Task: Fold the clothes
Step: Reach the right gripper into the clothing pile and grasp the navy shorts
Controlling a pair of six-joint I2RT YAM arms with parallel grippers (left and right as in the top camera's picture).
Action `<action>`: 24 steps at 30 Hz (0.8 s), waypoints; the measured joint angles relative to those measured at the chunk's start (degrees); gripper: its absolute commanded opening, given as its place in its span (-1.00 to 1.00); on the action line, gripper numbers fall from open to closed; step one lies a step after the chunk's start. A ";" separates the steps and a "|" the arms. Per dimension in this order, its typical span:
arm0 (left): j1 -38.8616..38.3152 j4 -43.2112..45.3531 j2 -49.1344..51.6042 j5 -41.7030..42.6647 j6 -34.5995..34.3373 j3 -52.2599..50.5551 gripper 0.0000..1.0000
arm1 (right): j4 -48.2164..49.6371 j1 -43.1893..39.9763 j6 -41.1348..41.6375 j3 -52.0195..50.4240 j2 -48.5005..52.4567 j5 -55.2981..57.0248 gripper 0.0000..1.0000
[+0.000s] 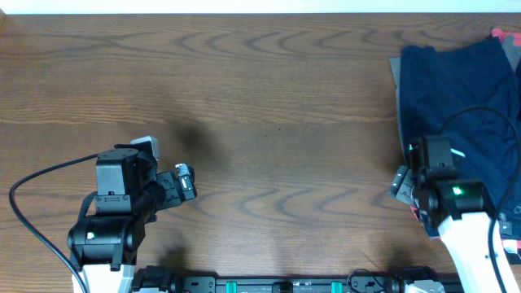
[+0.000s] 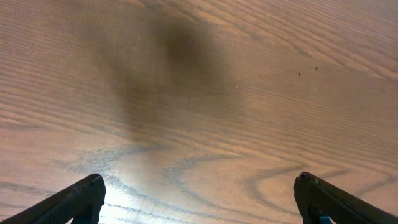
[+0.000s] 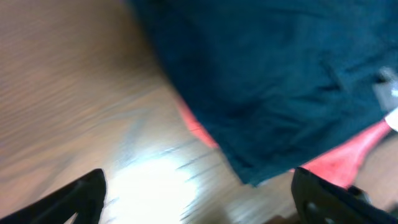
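Note:
A pile of dark navy-blue clothes (image 1: 456, 89) lies at the table's right side, with a grey garment edge (image 1: 394, 72) at its left and coral-red cloth (image 1: 506, 37) at the far right. My right gripper (image 1: 400, 182) is open and empty at the pile's near left edge. The right wrist view is blurred; it shows navy fabric (image 3: 267, 74) over coral-red cloth (image 3: 342, 155), just ahead of the open fingers (image 3: 199, 193). My left gripper (image 1: 186, 181) is open and empty over bare wood at the left, its fingertips (image 2: 199, 199) wide apart.
The wooden table (image 1: 269, 106) spreads between the two arms. A black cable (image 1: 37, 183) loops left of the left arm. A black rail (image 1: 277, 285) runs along the near edge.

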 measured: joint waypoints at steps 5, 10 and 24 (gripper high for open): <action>0.00 -0.02 0.00 0.00 0.00 0.00 0.96 | -0.20 -2.03 3.56 0.00 7.02 3.17 0.60; 0.00 -0.02 0.00 0.04 0.00 0.00 0.96 | -0.28 -3.08 4.70 -0.02 12.33 4.15 0.58; 0.00 -0.02 0.00 0.42 0.00 0.00 0.96 | -0.63 -3.08 5.31 -0.98 19.52 4.59 0.82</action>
